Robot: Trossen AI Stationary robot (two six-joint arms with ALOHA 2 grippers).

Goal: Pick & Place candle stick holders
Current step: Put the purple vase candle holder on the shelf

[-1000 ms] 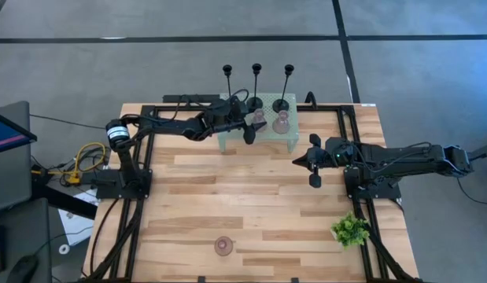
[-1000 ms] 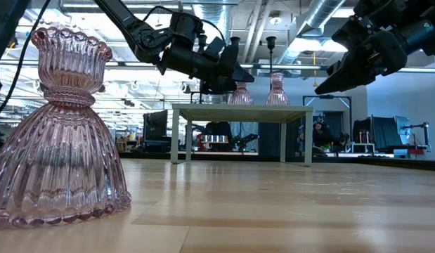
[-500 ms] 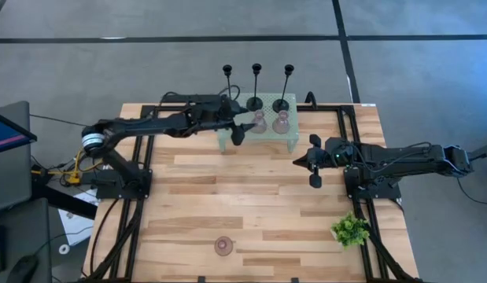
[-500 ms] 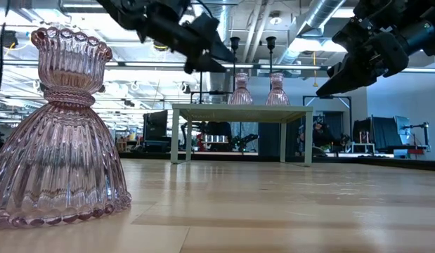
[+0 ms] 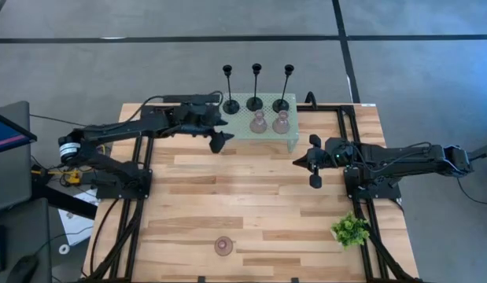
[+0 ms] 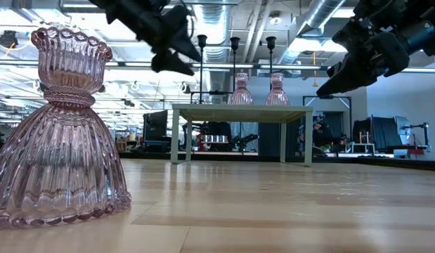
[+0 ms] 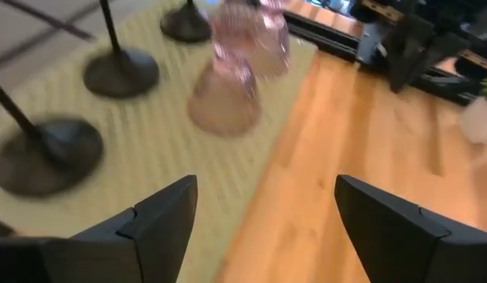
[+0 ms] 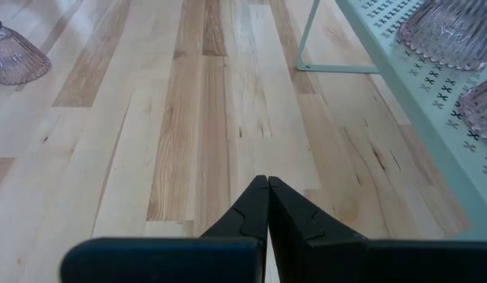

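Observation:
Three slim black holders (image 5: 256,86) and two pinkish glass holders (image 5: 269,122) stand by their bases on the mint-green mesh shelf (image 5: 245,132) at the table's far side; they also show in the left wrist view (image 7: 227,94). A third pinkish glass holder (image 5: 223,246) stands on the table near the front edge, large in the low view (image 6: 62,133). My left gripper (image 5: 224,131) is open and empty, in the air just left of the shelf's left end. My right gripper (image 5: 313,167) is shut and empty above the table, right of the middle.
A small green leafy plant (image 5: 350,230) stands at the table's right front. Black arm frames (image 5: 133,196) run along both sides of the table. Bare wood lies between the shelf and the near glass holder.
My left gripper has drawn back from the glass holders on the shelf toward the table's left edge, staying open and empty. The holders on the shelf stand as before. My right arm has kept still.

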